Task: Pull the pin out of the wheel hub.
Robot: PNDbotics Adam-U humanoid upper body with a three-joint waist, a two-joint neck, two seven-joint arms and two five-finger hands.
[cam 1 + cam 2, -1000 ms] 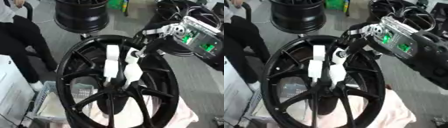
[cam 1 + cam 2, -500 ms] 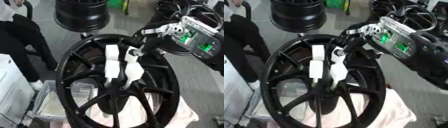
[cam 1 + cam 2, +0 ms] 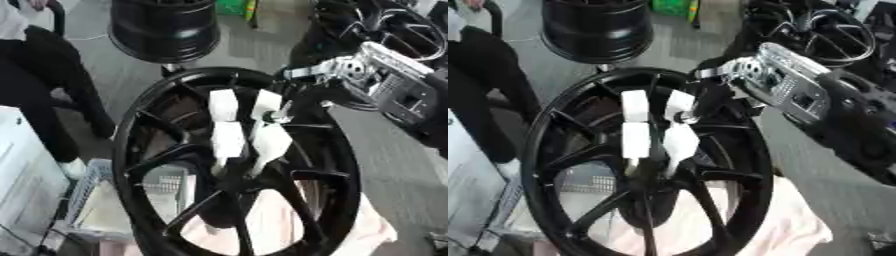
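A large black wheel hub stands tilted in the middle, with white blocks on short stems at its centre. A silver fingertip of my right hand shows beside the right white piece, near the rim's upper right. My right hand reaches down from the upper right on its silver and black forearm. Its dark fingers are curled at that white piece. They blend into the black spokes, so they show only in part. My left hand is out of sight.
A second black wheel stands behind, and more rims are stacked at the upper right. A person in dark trousers sits at the left. A pink cloth lies under the hub, and a white box stands at the lower left.
My right hand has slid a little down and to the right along the white piece, with its silver fingertip beside it. The hub has turned counterclockwise.
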